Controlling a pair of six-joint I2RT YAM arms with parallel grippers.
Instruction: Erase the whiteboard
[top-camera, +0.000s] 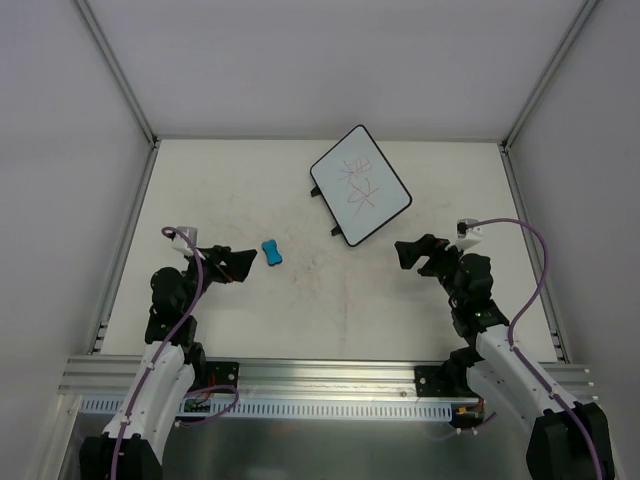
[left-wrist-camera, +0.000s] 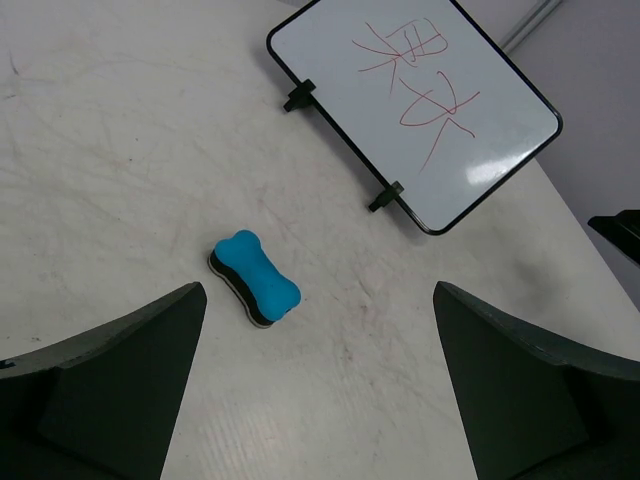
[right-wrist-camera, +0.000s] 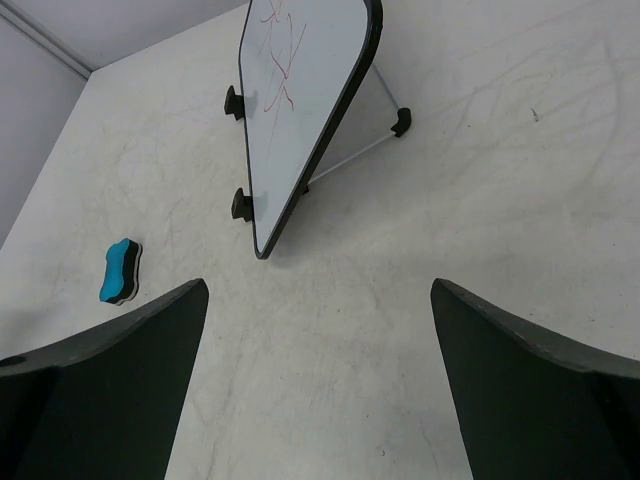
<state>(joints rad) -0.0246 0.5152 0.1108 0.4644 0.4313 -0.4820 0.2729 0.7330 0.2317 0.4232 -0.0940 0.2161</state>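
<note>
The whiteboard (top-camera: 361, 185) stands propped at the back centre-right of the table, black-framed, with red scribbles on its face; it also shows in the left wrist view (left-wrist-camera: 415, 100) and edge-on in the right wrist view (right-wrist-camera: 300, 110). A small blue bone-shaped eraser (top-camera: 272, 252) lies on the table left of centre, seen close in the left wrist view (left-wrist-camera: 256, 278) and far left in the right wrist view (right-wrist-camera: 120, 271). My left gripper (top-camera: 238, 264) is open and empty, just left of the eraser. My right gripper (top-camera: 415, 256) is open and empty, near the board's front corner.
The white table (top-camera: 330, 300) is fenced by metal frame rails (top-camera: 128, 225) at left, right and back. A thin wire stand (right-wrist-camera: 355, 155) props the board from behind. The other arm's tip (left-wrist-camera: 618, 232) shows at the right edge of the left wrist view.
</note>
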